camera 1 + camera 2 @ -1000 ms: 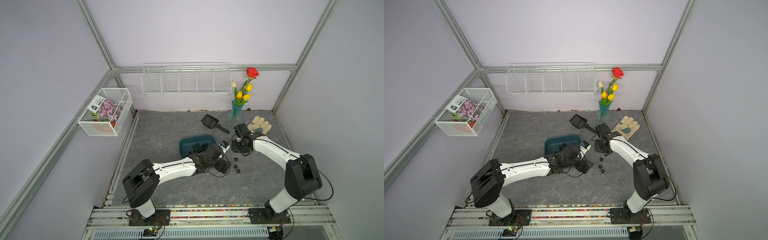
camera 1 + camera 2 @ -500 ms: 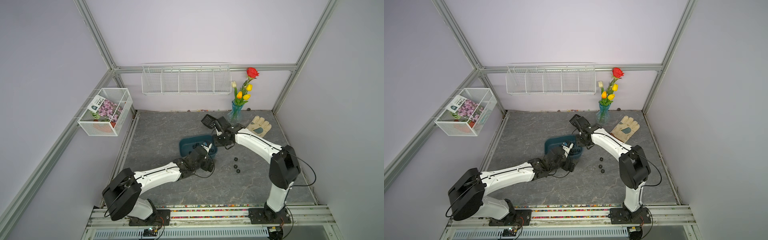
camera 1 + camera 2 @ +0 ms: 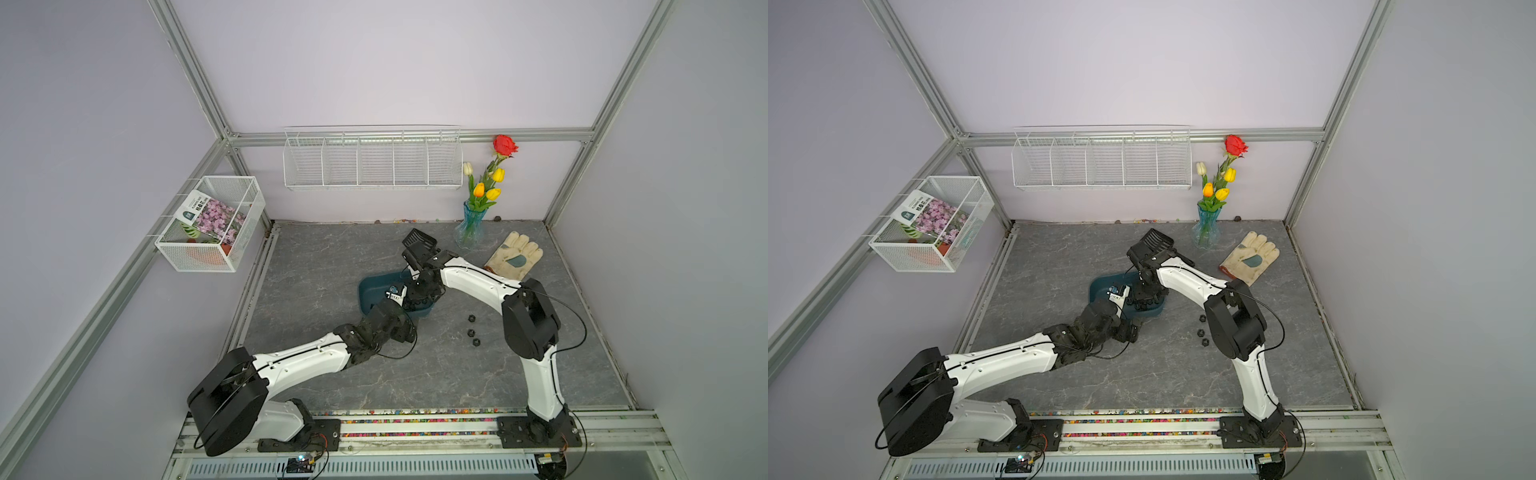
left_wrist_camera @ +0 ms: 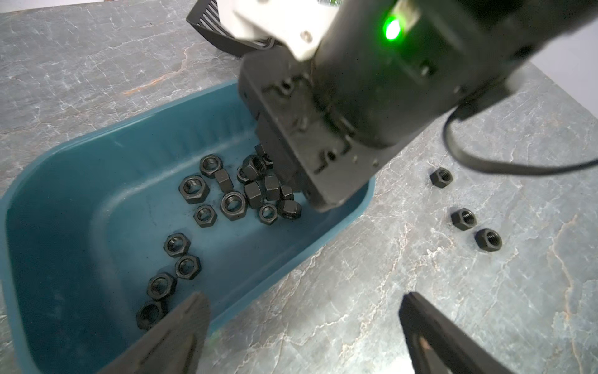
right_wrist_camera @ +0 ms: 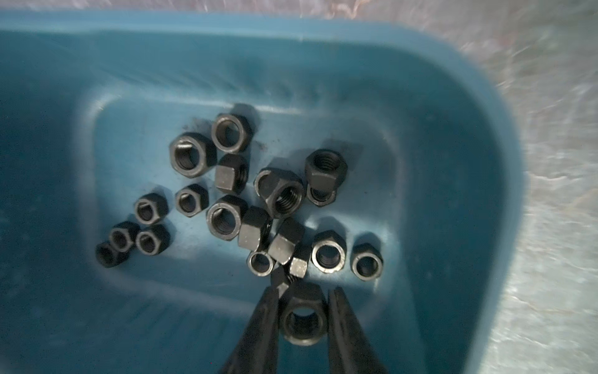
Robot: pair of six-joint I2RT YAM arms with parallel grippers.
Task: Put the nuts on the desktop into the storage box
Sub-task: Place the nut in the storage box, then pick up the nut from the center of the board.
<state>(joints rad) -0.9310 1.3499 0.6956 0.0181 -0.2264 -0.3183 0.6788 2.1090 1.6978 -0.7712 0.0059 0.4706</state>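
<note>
Over the teal storage box (image 5: pixel 453 162) the right pincer (image 5: pixel 303 301) pinches one black nut (image 5: pixel 302 320). At the box's edge the left pincer (image 4: pixel 304 298) stands wide open. Three nuts (image 4: pixel 463 219) lie on the bench (image 4: pixel 517 291) beside the box.

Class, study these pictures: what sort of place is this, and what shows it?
Likely a robot test cell, not a real workshop: two white-and-black robot arms mounted on a metal base rail, aluminium frame struts around plain lilac walls.

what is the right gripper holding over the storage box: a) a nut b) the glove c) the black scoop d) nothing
a: in the right wrist view the right gripper is shut on a black nut above the storage box, where other nuts already lie
</note>
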